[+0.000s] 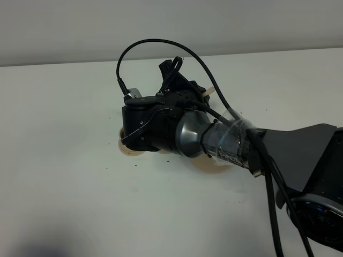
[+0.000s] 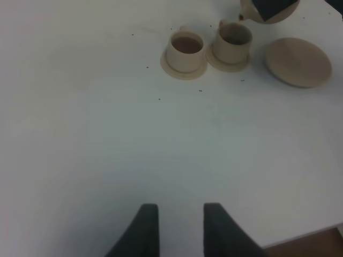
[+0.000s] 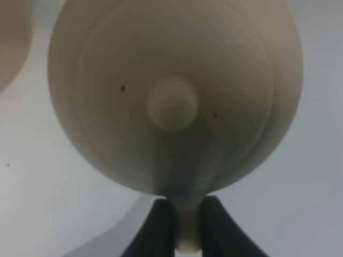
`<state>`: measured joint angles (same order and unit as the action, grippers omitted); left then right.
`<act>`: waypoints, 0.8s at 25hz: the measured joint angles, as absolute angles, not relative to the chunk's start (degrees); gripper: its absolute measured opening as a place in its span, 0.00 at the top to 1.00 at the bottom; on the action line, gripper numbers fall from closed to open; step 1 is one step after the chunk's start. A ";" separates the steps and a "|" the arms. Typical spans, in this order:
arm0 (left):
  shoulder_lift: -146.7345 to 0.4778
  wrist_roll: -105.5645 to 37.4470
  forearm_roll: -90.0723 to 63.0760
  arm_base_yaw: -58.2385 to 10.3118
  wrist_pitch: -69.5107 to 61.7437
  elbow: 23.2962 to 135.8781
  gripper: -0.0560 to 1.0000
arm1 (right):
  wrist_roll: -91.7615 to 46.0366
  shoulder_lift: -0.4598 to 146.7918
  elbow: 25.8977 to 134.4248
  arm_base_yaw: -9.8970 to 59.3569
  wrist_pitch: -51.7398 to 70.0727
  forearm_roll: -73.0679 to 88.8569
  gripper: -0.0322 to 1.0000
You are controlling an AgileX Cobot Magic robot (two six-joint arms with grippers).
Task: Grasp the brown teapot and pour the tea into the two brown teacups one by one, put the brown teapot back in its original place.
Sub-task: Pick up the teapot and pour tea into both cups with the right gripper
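A: Teapot first — where is the brown teapot (image 3: 174, 96) now?

B: Off its plate and in the air. The right end effector (image 3: 187, 225) pinches its straight handle between narrow fingers, with the knobbed lid facing the wrist camera. From the left wrist view, the pot hangs just above and beside the nearer-to-plate teacup (image 2: 233, 39), its spout toward that cup.

A: And the cups?

B: The two sit side by side on their small saucers. The other teacup (image 2: 186, 50) shows reddish-brown tea (image 2: 186, 43) inside, so I judge that pour done. The second cup's inside looks dark; whether it is filled I cannot tell.

A: So what is left?

B: Probably finishing the second pour, then setting the pot back on the wide saucer plate (image 2: 298, 61), which lies bare on the tabletop (image 2: 107, 134) just beside the cups.

A: The left arm?

B: Idle. The left end effector (image 2: 177, 227) hovers well apart from the cups, fingers partly open, holding nothing
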<state>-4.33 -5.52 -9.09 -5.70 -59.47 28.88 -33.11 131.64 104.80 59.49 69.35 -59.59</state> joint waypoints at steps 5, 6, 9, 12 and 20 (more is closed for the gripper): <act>-4.33 -5.52 -9.09 -5.70 -59.47 28.88 0.73 | -33.15 131.64 104.80 59.49 69.35 -60.50 0.86; -4.33 -5.52 -9.09 -5.70 -59.47 28.88 0.73 | -33.15 131.64 104.80 59.49 69.35 -60.50 0.86; -4.33 -5.52 -9.09 -5.70 -59.47 28.88 0.73 | -33.22 131.64 104.80 59.49 69.35 -60.65 0.86; -4.33 -5.52 -9.09 -5.70 -59.47 28.88 0.73 | -33.22 131.64 104.80 59.49 69.35 -60.95 0.86; -4.33 -5.52 -9.09 -5.70 -59.47 28.88 0.73 | -33.24 131.64 104.80 59.49 69.35 -61.20 0.86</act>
